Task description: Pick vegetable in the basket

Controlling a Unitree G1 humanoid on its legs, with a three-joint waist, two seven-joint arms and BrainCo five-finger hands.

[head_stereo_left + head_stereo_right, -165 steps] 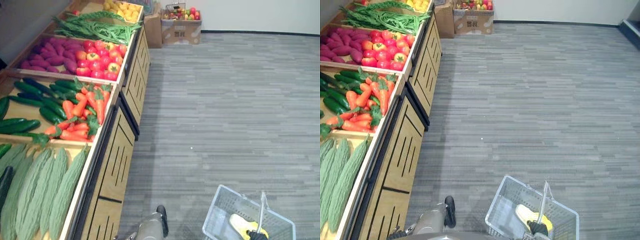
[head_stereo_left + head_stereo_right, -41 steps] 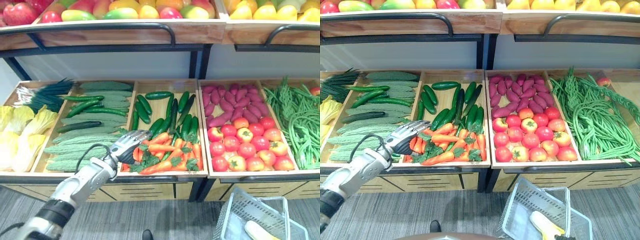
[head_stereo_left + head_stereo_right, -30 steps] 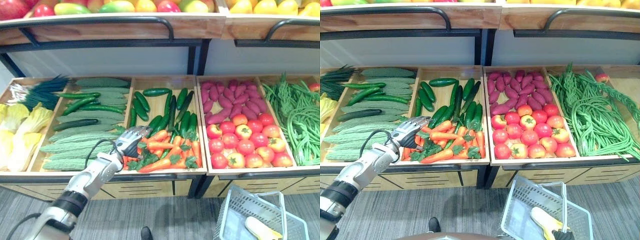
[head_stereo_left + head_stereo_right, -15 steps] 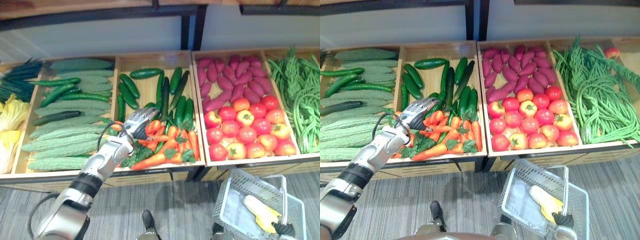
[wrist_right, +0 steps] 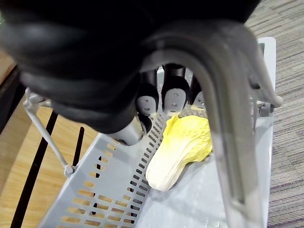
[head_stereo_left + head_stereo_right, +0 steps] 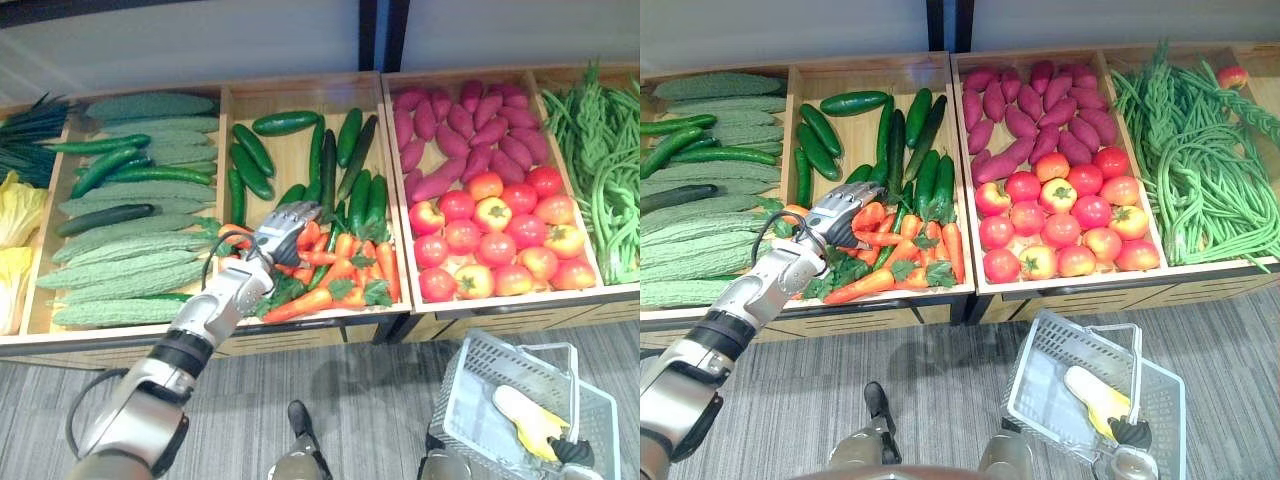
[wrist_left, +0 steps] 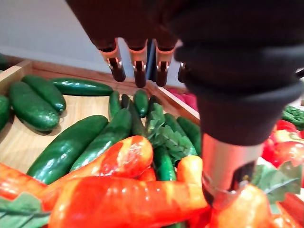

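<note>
A pile of orange carrots (image 6: 340, 272) with green tops lies at the front of the middle wooden crate, dark cucumbers (image 6: 345, 190) behind them. My left hand (image 6: 283, 228) hovers just over the carrots' left part, fingers (image 7: 137, 66) straight, thumb (image 7: 228, 175) down against a carrot (image 7: 118, 199); it holds nothing. At the lower right, my right hand (image 6: 1130, 432) is curled round the handle (image 5: 223, 118) of a pale grey plastic basket (image 6: 480, 375). A yellow cabbage (image 5: 180, 147) lies in the basket.
The crate on the left holds bitter gourds and cucumbers (image 6: 130, 250), with yellow cabbages (image 6: 15, 210) beyond. The crate on the right holds purple sweet potatoes and tomatoes (image 6: 480, 220), then green beans (image 6: 600, 170). Grey floor runs before the stand.
The camera has tilted down, so the upper fruit shelf has left the picture. My left hand has reached a little farther over the carrots. The basket still hangs from my right hand.
</note>
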